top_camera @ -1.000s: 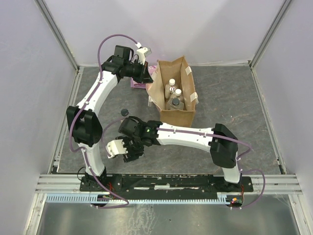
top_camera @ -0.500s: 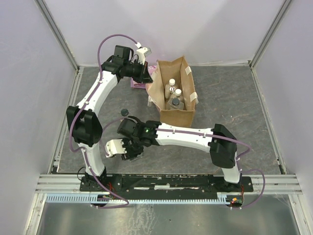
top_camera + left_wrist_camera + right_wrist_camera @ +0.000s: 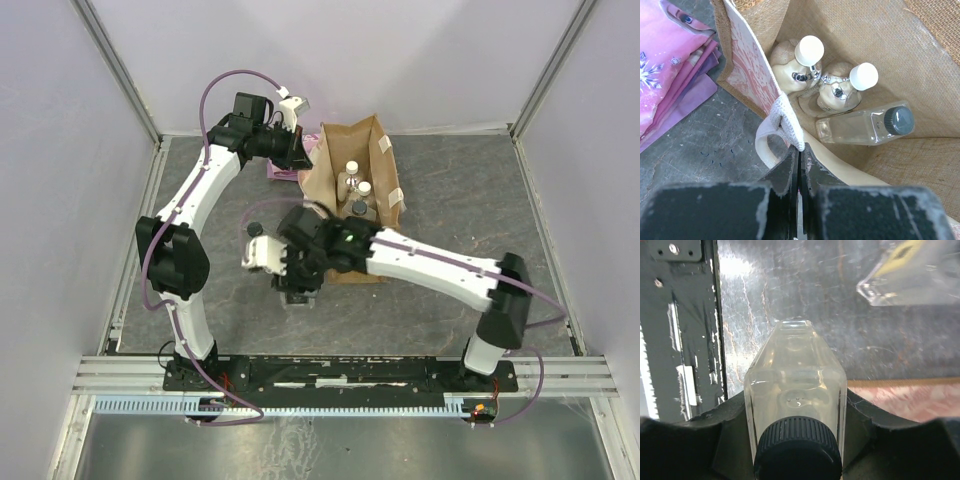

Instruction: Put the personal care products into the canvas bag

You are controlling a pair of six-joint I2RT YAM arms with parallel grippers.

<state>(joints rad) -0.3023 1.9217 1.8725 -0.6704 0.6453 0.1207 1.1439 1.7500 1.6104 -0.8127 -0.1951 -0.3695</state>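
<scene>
The canvas bag (image 3: 375, 150) stands open at the back middle. In it are two round bottles with white caps (image 3: 809, 50) (image 3: 863, 76) and a squarish bottle with a dark cap (image 3: 865, 127). My left gripper (image 3: 800, 150) is shut on the bag's pale handle (image 3: 785, 112) at its left rim, and it also shows in the top view (image 3: 298, 150). My right gripper (image 3: 795, 412) is shut on a squarish clear bottle with a dark cap (image 3: 795, 380), above the table just front-left of the bag (image 3: 297, 290). Another clear bottle (image 3: 905, 282) stands on the table; its dark cap (image 3: 254, 229) shows left of the right wrist.
The flat pink packet (image 3: 670, 65) lies on the table left of the bag, also in the top view (image 3: 285, 172). A metal rail (image 3: 340, 372) runs along the near table edge. Frame posts stand at the back corners.
My right arm has swung from the front left toward the bag, carrying the squarish bottle up and right. The left arm has stayed on the handle.
</scene>
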